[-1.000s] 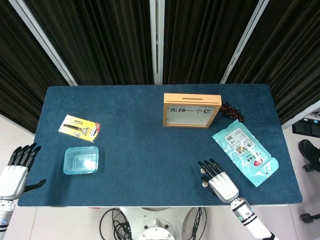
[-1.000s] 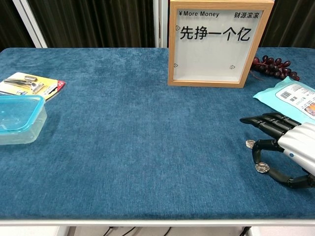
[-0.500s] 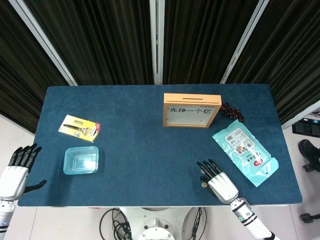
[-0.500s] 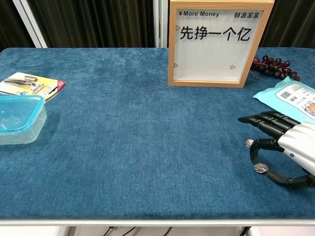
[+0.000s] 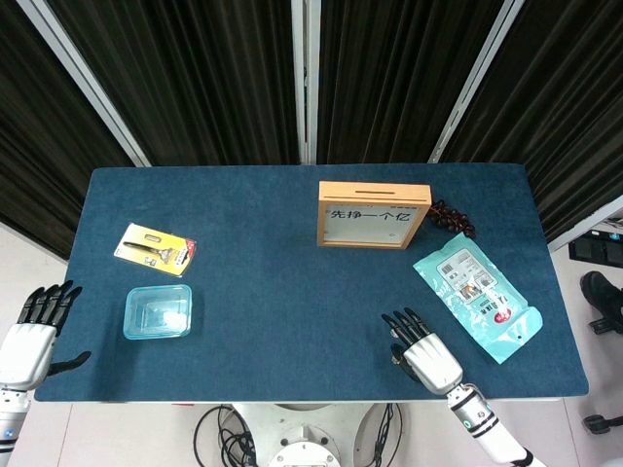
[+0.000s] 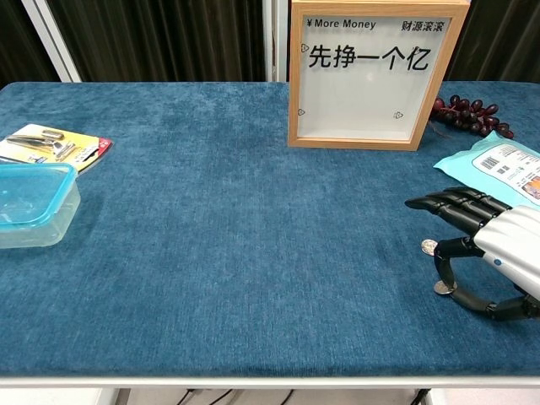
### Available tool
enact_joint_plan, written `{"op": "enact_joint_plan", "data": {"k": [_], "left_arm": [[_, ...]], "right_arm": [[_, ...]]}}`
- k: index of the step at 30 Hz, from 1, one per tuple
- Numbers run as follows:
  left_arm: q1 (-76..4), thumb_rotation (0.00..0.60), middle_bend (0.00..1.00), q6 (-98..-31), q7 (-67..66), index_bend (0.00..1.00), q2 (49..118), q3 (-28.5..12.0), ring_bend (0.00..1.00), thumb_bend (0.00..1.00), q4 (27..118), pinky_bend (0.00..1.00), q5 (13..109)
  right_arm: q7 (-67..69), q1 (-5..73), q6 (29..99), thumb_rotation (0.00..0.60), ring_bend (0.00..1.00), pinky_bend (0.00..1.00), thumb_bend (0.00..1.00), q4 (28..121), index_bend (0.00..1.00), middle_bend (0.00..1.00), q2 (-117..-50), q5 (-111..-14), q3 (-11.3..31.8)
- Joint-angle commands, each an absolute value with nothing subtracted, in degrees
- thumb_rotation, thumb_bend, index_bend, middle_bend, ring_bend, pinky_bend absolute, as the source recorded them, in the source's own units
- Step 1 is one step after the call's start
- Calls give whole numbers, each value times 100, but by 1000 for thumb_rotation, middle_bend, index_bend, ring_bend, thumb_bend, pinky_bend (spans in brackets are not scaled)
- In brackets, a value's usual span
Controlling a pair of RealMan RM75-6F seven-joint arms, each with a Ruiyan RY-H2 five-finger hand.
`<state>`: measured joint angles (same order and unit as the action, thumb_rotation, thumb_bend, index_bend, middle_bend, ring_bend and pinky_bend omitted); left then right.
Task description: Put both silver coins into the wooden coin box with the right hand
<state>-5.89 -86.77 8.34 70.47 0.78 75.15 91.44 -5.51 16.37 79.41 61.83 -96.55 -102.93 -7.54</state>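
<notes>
Blue felt carries two coins [image 6: 430, 246] under the right hand [image 6: 494, 253], fingers pinching the nearer one; next, lift it for the box [image 6: 365, 74].

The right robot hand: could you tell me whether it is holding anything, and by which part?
The nearer coin is being pinched between thumb and fingertip. The right robot hand is closing over the two silver coins, which lie flat on the blue table.

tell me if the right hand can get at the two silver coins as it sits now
Probably yes. The right hand hangs just over both silver coins lying flat on the bare table, fingers closing, the nearer coin between them.
</notes>
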Motion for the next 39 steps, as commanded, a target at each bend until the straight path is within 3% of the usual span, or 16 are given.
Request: {"op": "enact_joint_plan", "data": {"k": [1,9,21,31,39], "left_arm": [[-587,600,0,-8679,840,0,7047,81,0,46,7510,0,9144],[-566,600,0,-8694,880,0,7054,88,0,45,7482,0,9134],[-575,600,0,-8702,886,0,7001,92,0,46,7586,0,9163],[-571,600,0,-8737,916,0,6954,108,0,46,7665,0,9208],[-621,600,0,-8703,873,0,6880,110,0,46,7791,0,9259]], "right_arm": [[-543,1643,7946,600,0,0,334,6186,619,66,-9657,-10288,-745],[-477,1704,7945,600,0,0,436,6182,671,74,-9663,-10244,-666],[-212,1871,8320,600,0,0,452,6965,696,77,-9187,-10172,-274],[-464,2442,8231,600,0,0,457,8994,705,77,-7735,-9587,1000],[-1415,3267,6740,600,0,0,459,10214,709,71,-6676,-7722,2200]]}}
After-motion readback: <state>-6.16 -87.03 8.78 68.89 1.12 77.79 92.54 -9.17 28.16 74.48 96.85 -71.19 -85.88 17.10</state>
